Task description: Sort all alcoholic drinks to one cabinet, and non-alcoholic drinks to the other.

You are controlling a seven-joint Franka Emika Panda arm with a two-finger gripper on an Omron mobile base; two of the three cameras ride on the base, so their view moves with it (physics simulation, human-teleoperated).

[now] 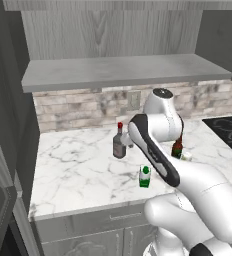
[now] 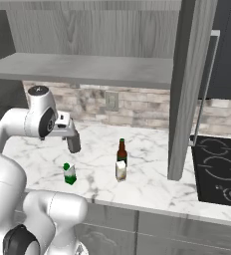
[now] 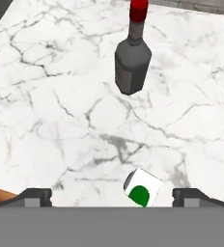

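You were at the start: nothing was sorted. All four drinks stood on the marble counter [image 1: 78,165]: grey bottle [image 1: 119,142], brown bottle [image 2: 121,152], cream carton [image 2: 120,171], green carton [image 1: 145,177]. The cabinet shelf [image 1: 123,70] held nothing. Your gripper [image 3: 112,195] hung above the green carton, jaws spread wide, gripping nothing.

Green-and-white carton [image 3: 142,191] between spread end effector [image 3: 112,197] tips, red-capped grey bottle [image 3: 132,62] beyond on marble counter [image 3: 46,111]

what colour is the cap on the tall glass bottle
Red; the tall glass bottle's cap shows best in the hand view.
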